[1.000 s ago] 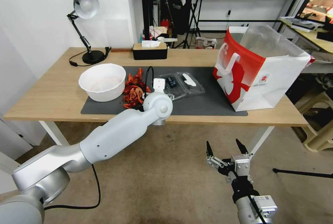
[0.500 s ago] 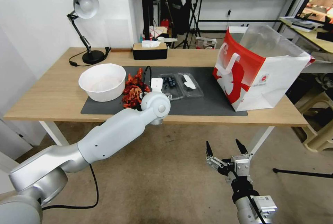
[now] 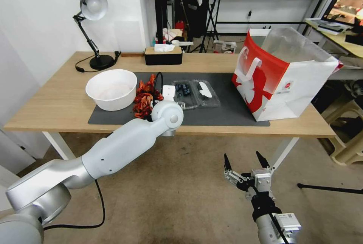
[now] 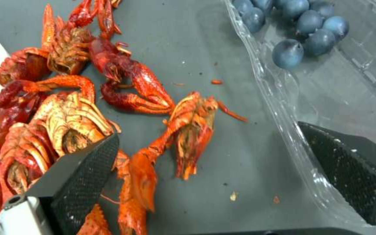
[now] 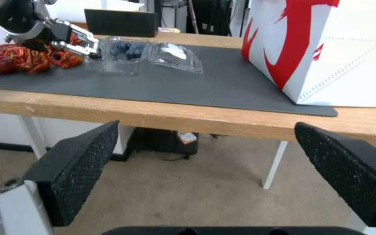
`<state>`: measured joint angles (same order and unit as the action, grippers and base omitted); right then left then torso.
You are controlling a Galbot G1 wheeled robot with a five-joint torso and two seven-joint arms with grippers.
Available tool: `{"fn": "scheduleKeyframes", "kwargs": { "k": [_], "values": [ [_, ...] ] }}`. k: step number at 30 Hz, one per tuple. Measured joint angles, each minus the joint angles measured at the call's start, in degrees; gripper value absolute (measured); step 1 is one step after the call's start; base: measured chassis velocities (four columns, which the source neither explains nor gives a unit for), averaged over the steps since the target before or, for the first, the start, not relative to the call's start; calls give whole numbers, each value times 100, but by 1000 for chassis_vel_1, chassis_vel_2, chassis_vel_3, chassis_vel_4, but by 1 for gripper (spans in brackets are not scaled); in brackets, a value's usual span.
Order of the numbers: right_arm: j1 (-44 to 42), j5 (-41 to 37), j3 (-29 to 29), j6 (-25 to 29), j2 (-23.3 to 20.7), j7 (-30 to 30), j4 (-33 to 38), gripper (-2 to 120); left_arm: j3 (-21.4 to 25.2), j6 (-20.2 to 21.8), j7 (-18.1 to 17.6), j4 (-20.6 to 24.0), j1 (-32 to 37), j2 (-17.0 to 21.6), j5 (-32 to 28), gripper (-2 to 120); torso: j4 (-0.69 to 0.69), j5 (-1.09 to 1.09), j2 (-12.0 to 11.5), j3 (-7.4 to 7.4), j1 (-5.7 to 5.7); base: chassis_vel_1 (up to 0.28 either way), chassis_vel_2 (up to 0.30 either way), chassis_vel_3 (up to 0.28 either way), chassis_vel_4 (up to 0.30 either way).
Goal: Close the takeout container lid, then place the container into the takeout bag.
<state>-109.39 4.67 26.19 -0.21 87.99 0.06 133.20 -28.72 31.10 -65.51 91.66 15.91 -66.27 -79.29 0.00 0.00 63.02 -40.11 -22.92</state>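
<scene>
- The wooden table (image 3: 56,104) spans the head view, with a dark grey mat (image 3: 227,111) lying along its middle.
- The takeout bag (image 3: 283,81), red and white with flat white handles and a silvery lining, stands open and upright at 3 o'clock on the mat's end, well apart from the container.
- The left arm reaches up from 7 o'clock to the mat's near edge; the left gripper (image 4: 223,169) hovers low over the mat with its two black fingers spread wide and holding nothing.
- One finger (image 4: 88,169) of that gripper sits over the crayfish; the other finger (image 4: 349,163) is at the container's near rim, though contact cannot be judged.
- The white round bowl (image 3: 111,89) rests at 9 o'clock on the mat, just beside the crayfish.
- The pile of red crayfish (image 3: 145,98) lies between the bowl and the container.
- The container (image 3: 184,93), a clear clamshell, lies open and flat near the mat's centre, with dark blueberries (image 4: 303,27) gathered in its tray.
- The takeout container lid (image 3: 206,92) is folded back flat on the mat toward the bag, its white oblong sticker (image 3: 204,88) showing.
- The right gripper (image 3: 244,162) hangs at 5 o'clock, below the table's front edge over the floor, its fingers apart and empty.
- A black desk lamp (image 3: 90,28) stands at 11 o'clock, and a black tissue box (image 3: 163,55) at 12 o'clock.
</scene>
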Motion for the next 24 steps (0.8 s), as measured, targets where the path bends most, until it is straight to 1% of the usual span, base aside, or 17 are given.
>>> {"fn": "scheduleKeyframes", "kwargs": {
  "k": [7,10,11,15,16,18,19,20,21,22,24],
  "values": [
    [9,1,-9,8,0,1,-26,100,0,-1,42,3,-6,64,66,100,0,0,0,0,0,0,0,0,0],
    [17,3,-31,16,11,3,-51,100,26,-100,225,114,-6,117,223,100,0,-1,0,0,-1,0,0,0,0],
    [17,3,-31,16,11,3,-51,100,26,-100,225,114,-6,117,223,100,0,-1,0,0,-1,0,0,0,0],
    [28,18,-53,20,29,5,-61,100,95,-276,397,405,34,192,232,100,0,0,0,0,-1,0,0,0,0],
    [28,18,-53,20,29,5,-61,100,95,-276,397,405,34,192,232,100,0,0,0,0,-1,0,0,0,0],
    [27,18,-63,37,31,5,-55,100,212,-432,601,723,135,326,232,100,-2,0,0,0,-1,0,0,0,0],
    [27,18,-63,37,31,5,-55,100,212,-432,601,723,135,326,232,100,-2,0,0,0,-1,0,0,0,0],
    [26,-1,-63,73,33,6,-24,100,339,-506,753,984,267,480,234,100,-2,-1,0,0,-1,0,0,0,0],
    [26,-20,-63,103,32,6,-10,100,427,-548,856,1151,376,593,260,100,-1,-1,0,0,-1,0,0,0,0],
    [26,-20,-63,103,32,6,-10,100,427,-548,856,1151,376,593,260,100,-1,-1,0,0,-1,0,0,0,0],
    [27,-72,-55,194,32,-2,12,100,758,-704,1254,1622,826,959,518,100,-1,-2,0,0,-1,0,0,0,0]
  ]
}}
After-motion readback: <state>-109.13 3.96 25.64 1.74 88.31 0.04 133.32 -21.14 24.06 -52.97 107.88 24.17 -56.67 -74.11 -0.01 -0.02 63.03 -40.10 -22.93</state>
